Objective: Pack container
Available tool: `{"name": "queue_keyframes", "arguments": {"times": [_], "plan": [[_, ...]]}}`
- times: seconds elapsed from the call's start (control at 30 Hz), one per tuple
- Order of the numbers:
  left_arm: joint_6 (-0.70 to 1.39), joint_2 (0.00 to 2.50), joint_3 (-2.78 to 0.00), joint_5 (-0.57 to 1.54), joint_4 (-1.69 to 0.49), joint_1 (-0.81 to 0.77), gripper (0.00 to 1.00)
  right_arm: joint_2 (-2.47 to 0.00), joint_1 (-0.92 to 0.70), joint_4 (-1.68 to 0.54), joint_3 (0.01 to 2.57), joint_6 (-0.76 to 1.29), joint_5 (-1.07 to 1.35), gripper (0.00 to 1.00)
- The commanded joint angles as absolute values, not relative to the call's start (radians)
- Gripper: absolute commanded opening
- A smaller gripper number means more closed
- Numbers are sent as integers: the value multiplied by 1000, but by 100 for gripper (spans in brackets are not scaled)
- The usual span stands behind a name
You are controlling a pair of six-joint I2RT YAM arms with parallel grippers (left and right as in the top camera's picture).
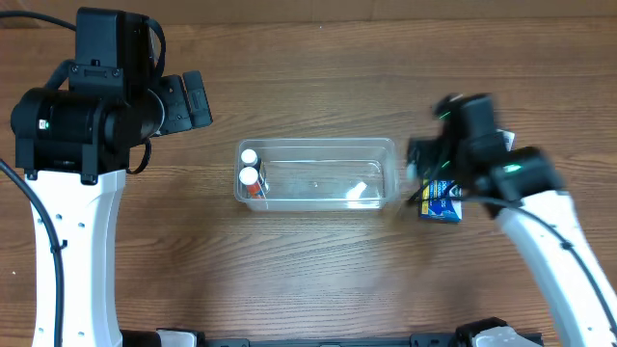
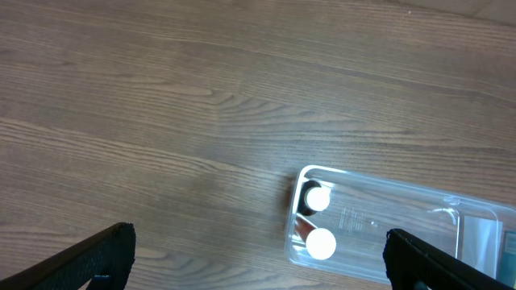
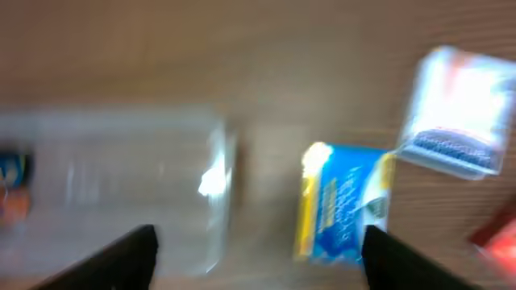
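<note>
While our left tool (image 2: 258, 238) hangs with its fingers spread wide, toward the left edge of the table (image 1: 318, 280), the container (image 1: 316, 143) sits near the middle, with two white-capped bottles (image 1: 250, 176) standing at its left end. Our right tool (image 3: 260, 234), fingers likewise apart and empty, hovers by the container's right end, over a blue-and-yellow packet (image 1: 442, 202) lying just beside it. That wrist view is blurred.

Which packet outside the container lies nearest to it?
The blue and yellow packet, just beside the container wall; the white packet lies farther away.
</note>
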State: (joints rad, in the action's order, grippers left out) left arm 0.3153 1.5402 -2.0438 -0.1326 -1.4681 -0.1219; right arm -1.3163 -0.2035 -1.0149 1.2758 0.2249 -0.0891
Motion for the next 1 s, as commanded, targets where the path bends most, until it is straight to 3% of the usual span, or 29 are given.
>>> {"name": "queue_keyframes", "arguments": {"times": [0.0, 0.07, 0.3, 0.7, 0.97], "plan": [[325, 1543, -2051, -141, -1467, -117, 100, -1317, -44, -976, 1333, 213, -124, 93], [325, 1543, -2050, -142, -1466, -117, 100, -1351, 60, -944, 1333, 144, -68, 100], [326, 1543, -2050, -141, -1467, -117, 100, -1565, 207, -922, 1333, 122, 2, 100], [326, 1549, -2049, -141, -1467, -117, 100, -1868, 225, -834, 1333, 119, -81, 100], [329, 1566, -2048, -138, -1468, -118, 100, -1880, 225, -805, 1330, 99, -84, 100]]}}
